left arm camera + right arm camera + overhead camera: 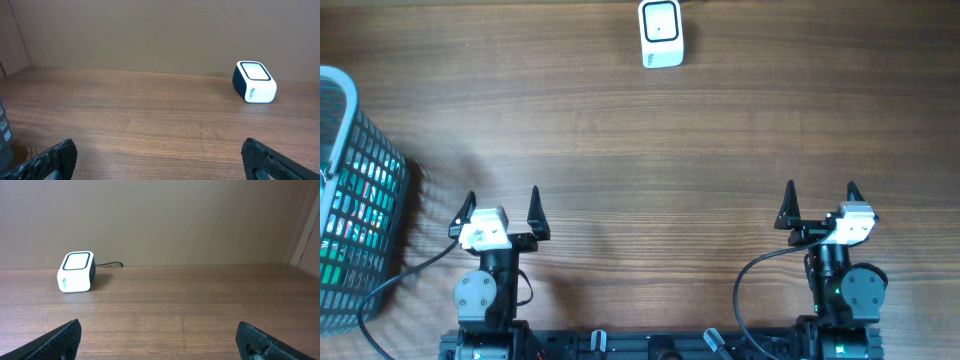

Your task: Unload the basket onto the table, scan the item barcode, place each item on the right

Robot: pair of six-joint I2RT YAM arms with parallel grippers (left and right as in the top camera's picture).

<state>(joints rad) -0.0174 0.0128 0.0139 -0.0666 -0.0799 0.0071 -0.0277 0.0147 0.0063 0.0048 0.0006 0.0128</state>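
A white barcode scanner (661, 33) with a dark window stands at the far edge of the wooden table; it also shows in the left wrist view as the scanner (254, 81) and in the right wrist view as the scanner (76, 271). My left gripper (501, 210) rests open at the near left, nothing between its fingers (56, 159). My right gripper (821, 205) rests open at the near right, also empty. The item with the barcode cannot be made out; whatever lies in the basket is seen only through its mesh.
A light blue mesh basket (350, 190) stands at the table's left edge, with green and dark contents showing through the mesh. A black cable runs from the scanner toward the back wall (107, 264).
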